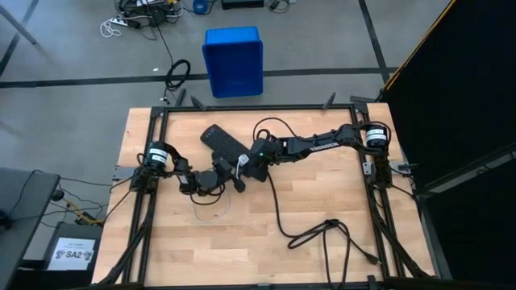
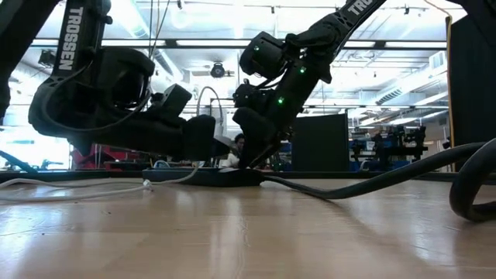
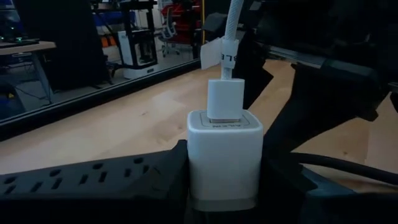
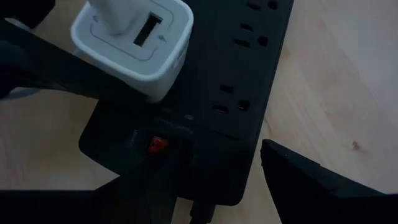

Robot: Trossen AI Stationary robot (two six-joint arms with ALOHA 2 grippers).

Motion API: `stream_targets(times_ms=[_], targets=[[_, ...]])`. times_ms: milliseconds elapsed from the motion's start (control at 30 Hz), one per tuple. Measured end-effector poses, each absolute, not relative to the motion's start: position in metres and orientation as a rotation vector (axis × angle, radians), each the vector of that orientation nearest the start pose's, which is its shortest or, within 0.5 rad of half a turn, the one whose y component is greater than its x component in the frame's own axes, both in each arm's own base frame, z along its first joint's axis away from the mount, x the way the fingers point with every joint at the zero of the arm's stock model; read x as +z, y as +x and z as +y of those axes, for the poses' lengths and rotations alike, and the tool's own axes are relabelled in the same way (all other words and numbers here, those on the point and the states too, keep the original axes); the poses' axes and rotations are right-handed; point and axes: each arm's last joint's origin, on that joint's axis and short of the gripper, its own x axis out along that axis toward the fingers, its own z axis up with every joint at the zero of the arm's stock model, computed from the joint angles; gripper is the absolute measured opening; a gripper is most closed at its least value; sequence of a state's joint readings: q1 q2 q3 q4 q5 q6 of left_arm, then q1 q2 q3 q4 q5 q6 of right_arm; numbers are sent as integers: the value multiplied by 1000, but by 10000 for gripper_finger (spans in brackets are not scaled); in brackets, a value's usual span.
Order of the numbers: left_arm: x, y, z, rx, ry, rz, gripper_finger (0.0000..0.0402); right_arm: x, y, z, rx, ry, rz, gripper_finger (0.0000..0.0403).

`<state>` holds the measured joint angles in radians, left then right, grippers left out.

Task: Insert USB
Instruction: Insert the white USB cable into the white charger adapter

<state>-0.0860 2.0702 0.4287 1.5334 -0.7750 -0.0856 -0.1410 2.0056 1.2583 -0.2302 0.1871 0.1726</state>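
A white charger cube (image 3: 224, 158) stands ports-up at the black power strip (image 1: 226, 145) in mid-table. The USB plug (image 3: 224, 102) sits in one port; the port beside it (image 4: 149, 28) is bare. Its white cable (image 3: 233, 25) rises from the plug, and a loop (image 1: 211, 208) lies on the table. My left gripper (image 1: 239, 171) is shut on the cube, reaching level. My right gripper (image 1: 256, 167) slants down onto the strip's switch end (image 4: 157, 144). Whether the cube's prongs are in a socket is hidden. My left gripper pinches the charger cube's two opposite side walls (image 3: 194, 168) between its two fingers (image 3: 176, 171), low on the cube. It comes in level from the table's left. The cube stands upright with its ports up, its base at the strip's top. My right gripper straddles one long edge of the power strip at the switch end (image 4: 186, 155). One finger (image 4: 292, 168) lies against the strip's long edge, the other (image 4: 93, 202) over its top by the switch. The fingers slant down from the table's right. The strip lies flat on the table.
The strip's thick black cord (image 1: 322, 234) snakes over the table's near right part. A blue bin (image 1: 233, 60) stands on the floor beyond the far edge. Black frame rails (image 1: 379, 201) run along the table's sides. Bare wood lies at the near left.
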Motion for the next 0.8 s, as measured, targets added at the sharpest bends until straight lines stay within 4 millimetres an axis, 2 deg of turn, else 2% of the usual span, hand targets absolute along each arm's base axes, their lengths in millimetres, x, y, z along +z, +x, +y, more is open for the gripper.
stream_targets(times_ms=[267, 800], targets=[[58, 276, -3, 715, -67, 87, 133, 141, 401, -62, -377, 120, 954, 195], [61, 279, 0, 710, 12, 109, 133, 141, 401, -62, -373, 119, 952, 196]])
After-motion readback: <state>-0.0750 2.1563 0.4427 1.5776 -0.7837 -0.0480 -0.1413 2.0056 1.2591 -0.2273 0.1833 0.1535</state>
